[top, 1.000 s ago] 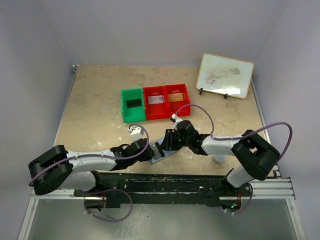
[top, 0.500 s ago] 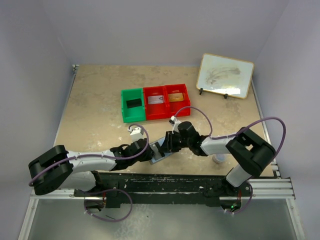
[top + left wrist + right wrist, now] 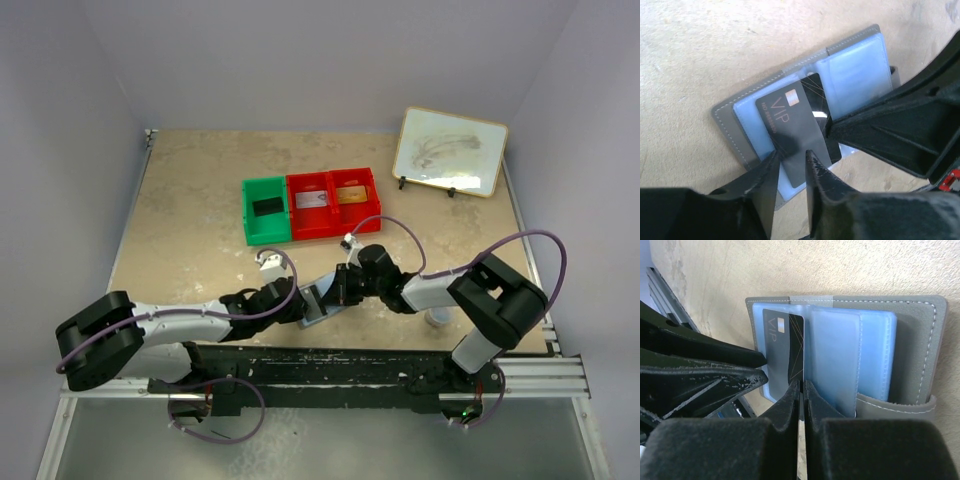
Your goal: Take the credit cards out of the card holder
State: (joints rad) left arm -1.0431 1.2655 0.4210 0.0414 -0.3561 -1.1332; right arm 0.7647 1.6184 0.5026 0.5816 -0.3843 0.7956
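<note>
The card holder (image 3: 730,117) (image 3: 920,340) (image 3: 318,300) is a grey stitched wallet with pale blue sleeves. It lies open on the table by the near edge. One black credit card (image 3: 790,120) (image 3: 785,345) marked VIP sticks partly out of a sleeve. My right gripper (image 3: 801,387) (image 3: 341,290) is shut on that card's edge. My left gripper (image 3: 790,165) (image 3: 300,305) is slightly open, its fingers (image 3: 715,360) by the same card. Other cards lie in the bins: a black one (image 3: 267,207), a silvery one (image 3: 311,199) and a gold one (image 3: 351,194).
A green bin (image 3: 250,215) and two red bins (image 3: 330,225) stand in a row behind the holder. A framed whiteboard (image 3: 450,150) leans at the back right. A small round puck (image 3: 437,318) sits by the right arm.
My right gripper's jaws have closed onto the black card and the arm has shifted slightly left. The left gripper and the holder have stayed put.
</note>
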